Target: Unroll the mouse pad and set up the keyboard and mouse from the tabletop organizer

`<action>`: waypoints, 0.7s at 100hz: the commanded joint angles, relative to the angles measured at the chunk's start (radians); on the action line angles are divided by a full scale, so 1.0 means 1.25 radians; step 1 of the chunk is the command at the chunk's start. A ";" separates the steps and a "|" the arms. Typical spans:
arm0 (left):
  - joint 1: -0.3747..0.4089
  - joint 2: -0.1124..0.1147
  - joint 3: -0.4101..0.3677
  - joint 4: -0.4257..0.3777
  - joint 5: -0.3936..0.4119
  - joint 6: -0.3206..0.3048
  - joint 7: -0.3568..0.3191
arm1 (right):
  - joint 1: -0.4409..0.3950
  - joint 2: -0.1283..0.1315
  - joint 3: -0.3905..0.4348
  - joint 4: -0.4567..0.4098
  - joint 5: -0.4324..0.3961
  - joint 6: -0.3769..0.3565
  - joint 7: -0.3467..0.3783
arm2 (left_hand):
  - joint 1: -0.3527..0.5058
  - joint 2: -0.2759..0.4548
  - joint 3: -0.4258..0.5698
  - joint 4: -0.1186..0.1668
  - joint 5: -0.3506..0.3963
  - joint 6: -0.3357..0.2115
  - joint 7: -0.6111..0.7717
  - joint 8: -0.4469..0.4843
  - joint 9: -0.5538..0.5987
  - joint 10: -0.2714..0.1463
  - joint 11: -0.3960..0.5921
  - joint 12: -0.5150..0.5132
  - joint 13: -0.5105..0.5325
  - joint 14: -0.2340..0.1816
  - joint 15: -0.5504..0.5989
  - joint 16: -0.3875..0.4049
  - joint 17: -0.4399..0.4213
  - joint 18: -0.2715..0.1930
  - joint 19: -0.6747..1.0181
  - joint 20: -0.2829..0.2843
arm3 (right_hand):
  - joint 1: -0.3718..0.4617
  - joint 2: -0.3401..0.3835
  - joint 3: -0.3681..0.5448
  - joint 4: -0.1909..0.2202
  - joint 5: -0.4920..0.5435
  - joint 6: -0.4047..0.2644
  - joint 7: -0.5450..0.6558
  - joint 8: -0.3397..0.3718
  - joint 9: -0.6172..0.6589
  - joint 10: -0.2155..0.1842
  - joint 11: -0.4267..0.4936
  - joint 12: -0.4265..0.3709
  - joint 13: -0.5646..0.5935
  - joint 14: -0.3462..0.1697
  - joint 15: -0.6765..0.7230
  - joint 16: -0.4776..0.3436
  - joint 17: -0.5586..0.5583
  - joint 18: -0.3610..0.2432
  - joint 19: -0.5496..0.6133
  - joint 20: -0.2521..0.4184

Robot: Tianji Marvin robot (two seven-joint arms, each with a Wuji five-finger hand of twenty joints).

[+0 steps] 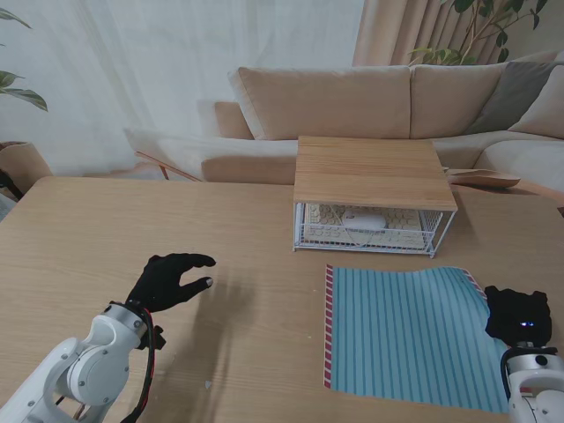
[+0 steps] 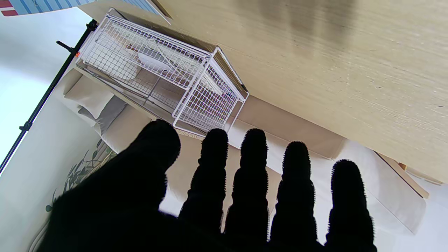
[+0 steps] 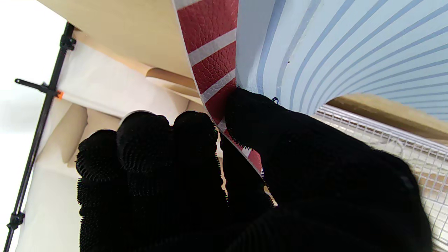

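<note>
The pad [image 1: 405, 335] lies unrolled on the desk [image 1: 220, 229] to my right, just in front of the organizer [image 1: 374, 189]. The right hand [image 1: 518, 315] pinches the pad's red-striped right edge between thumb and fingers [image 3: 196, 133], lifting it slightly. The left hand [image 1: 169, 280] hovers over bare desk, fingers [image 2: 252, 157] spread wide, holding nothing. Inside the organizer, the mouse [image 1: 364, 220] seems to rest on the keyboard [image 1: 330, 218].
</note>
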 commanded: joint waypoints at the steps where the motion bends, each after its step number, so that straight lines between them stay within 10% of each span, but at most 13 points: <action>1: 0.002 -0.003 0.002 -0.002 0.001 0.002 -0.012 | -0.002 -0.001 -0.007 0.003 -0.007 0.022 0.009 | -0.002 0.022 -0.013 0.030 -0.021 0.001 -0.011 -0.011 -0.018 0.021 -0.011 -0.009 -0.017 -0.004 -0.007 0.012 -0.013 0.018 -0.006 -0.009 | 0.038 0.047 0.024 0.049 -0.010 -0.080 0.020 0.011 -0.019 0.022 0.011 -0.014 -0.018 -0.019 -0.012 -0.001 -0.017 -0.050 0.008 0.002; 19: 0.000 -0.002 0.003 0.001 -0.001 0.002 -0.014 | -0.009 -0.002 -0.020 -0.015 -0.022 0.083 0.052 | -0.002 0.018 -0.013 0.030 -0.025 -0.001 -0.013 -0.011 -0.021 0.022 -0.012 -0.010 -0.021 0.000 -0.008 0.012 -0.015 0.017 -0.007 -0.010 | -0.041 0.083 -0.027 0.050 -0.152 -0.037 -0.213 0.000 -0.275 -0.001 -0.070 -0.115 -0.235 -0.015 -0.176 -0.095 -0.189 -0.097 -0.090 -0.119; 26: 0.000 -0.002 0.003 0.000 -0.001 0.003 -0.016 | -0.011 -0.002 -0.024 -0.021 -0.026 0.099 0.069 | -0.003 0.016 -0.014 0.030 -0.028 0.001 -0.013 -0.012 -0.024 0.023 -0.013 -0.010 -0.022 0.000 -0.009 0.012 -0.016 0.017 -0.008 -0.010 | -0.104 0.141 -0.040 0.115 -0.229 -0.003 -0.359 0.054 -0.445 -0.022 -0.119 -0.181 -0.360 -0.024 -0.258 -0.145 -0.285 -0.125 -0.129 -0.158; 46: 0.001 -0.003 0.000 0.001 -0.002 0.000 -0.013 | -0.011 -0.006 -0.027 -0.029 -0.022 0.123 0.073 | -0.005 0.014 -0.014 0.031 -0.031 0.001 -0.013 -0.011 -0.027 0.024 -0.013 -0.010 -0.025 0.000 -0.009 0.012 -0.015 0.017 -0.006 -0.010 | -0.171 0.184 -0.121 0.117 -0.485 0.059 -0.430 -0.006 -0.768 -0.035 -0.236 -0.336 -0.679 -0.060 -0.493 -0.245 -0.508 -0.184 -0.333 -0.284; 62: 0.001 -0.003 -0.001 0.001 -0.002 0.000 -0.010 | -0.008 -0.010 -0.022 -0.026 -0.016 0.123 0.019 | -0.005 0.014 -0.014 0.031 -0.031 0.002 -0.013 -0.011 -0.028 0.023 -0.012 -0.010 -0.026 0.000 -0.009 0.012 -0.015 0.017 -0.007 -0.010 | -0.201 0.185 -0.143 0.115 -0.553 0.053 -0.418 -0.055 -0.780 -0.047 -0.461 -0.436 -0.791 -0.090 -0.582 -0.297 -0.568 -0.218 -0.445 -0.338; 70: 0.000 -0.004 0.000 0.001 -0.004 0.002 -0.009 | -0.009 -0.011 -0.018 -0.037 -0.005 0.088 0.002 | -0.004 0.014 -0.013 0.031 -0.031 0.004 -0.013 -0.011 -0.028 0.024 -0.012 -0.010 -0.026 0.001 -0.009 0.012 -0.016 0.016 -0.007 -0.010 | -0.205 0.183 -0.147 0.114 -0.544 0.035 -0.403 -0.058 -0.778 -0.051 -0.433 -0.418 -0.791 -0.096 -0.583 -0.299 -0.567 -0.230 -0.455 -0.342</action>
